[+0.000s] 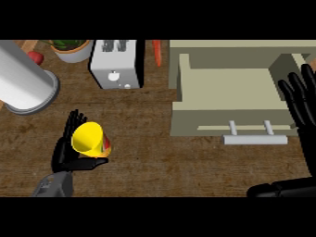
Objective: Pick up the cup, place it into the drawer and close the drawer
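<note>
A yellow cup (88,138) with a red and green pattern low on its side stands upright, its mouth facing up toward me, at the lower left of the counter. My left hand (64,153) is open by it, fingers behind the cup and thumb curled under its lower edge. The beige drawer (215,121) stands pulled open at the right, its inside bare, with a grey bar handle (255,138) on its front. My right hand (309,109) is open with fingers up at the right edge, beside the drawer's right wall and apart from the handle.
A large white cylinder (16,78) stands at the far left. A white toaster (118,69), a potted plant (71,48), a red fruit (35,57) and a carrot (158,52) line the back. Brown counter top lies between the cup and the drawer.
</note>
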You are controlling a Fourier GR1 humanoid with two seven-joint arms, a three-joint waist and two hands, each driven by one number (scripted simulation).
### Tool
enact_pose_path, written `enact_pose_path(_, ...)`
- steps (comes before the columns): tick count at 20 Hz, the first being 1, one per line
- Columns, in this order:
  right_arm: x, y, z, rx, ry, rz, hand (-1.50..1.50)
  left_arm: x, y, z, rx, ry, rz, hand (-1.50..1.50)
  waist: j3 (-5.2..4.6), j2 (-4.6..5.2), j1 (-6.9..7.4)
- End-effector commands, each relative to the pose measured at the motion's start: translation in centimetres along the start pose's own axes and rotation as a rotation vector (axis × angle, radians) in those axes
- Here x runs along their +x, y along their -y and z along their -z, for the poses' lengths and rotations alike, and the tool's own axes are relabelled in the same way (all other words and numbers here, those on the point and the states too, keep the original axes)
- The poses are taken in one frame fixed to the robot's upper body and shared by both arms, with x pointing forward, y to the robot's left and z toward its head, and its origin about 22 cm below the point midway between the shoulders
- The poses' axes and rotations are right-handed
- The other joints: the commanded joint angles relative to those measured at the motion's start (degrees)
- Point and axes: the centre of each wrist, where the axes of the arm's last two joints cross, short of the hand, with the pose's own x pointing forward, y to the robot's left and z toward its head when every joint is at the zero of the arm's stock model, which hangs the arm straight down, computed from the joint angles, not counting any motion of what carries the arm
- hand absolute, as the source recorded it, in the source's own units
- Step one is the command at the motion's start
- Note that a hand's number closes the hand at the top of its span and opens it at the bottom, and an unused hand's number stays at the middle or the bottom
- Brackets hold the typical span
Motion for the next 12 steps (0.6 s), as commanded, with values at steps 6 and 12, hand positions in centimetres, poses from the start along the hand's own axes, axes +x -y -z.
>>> enact_pose_path(6,-0.4,-0.5,1.9,0.013,-0.008,-0.003,-1.5,-1.6,1.5,-0.5,-0.082,-0.012,-0.172,-1.5,-0.02,0.09,0.05)
enact_pose_path(12,0.0,-0.4,2.8,0.004,0.002,-0.003,-1.5,-1.1,1.4,0.3,-0.143,0.03,-0.229,1.5,-0.03,0.11,0.17)
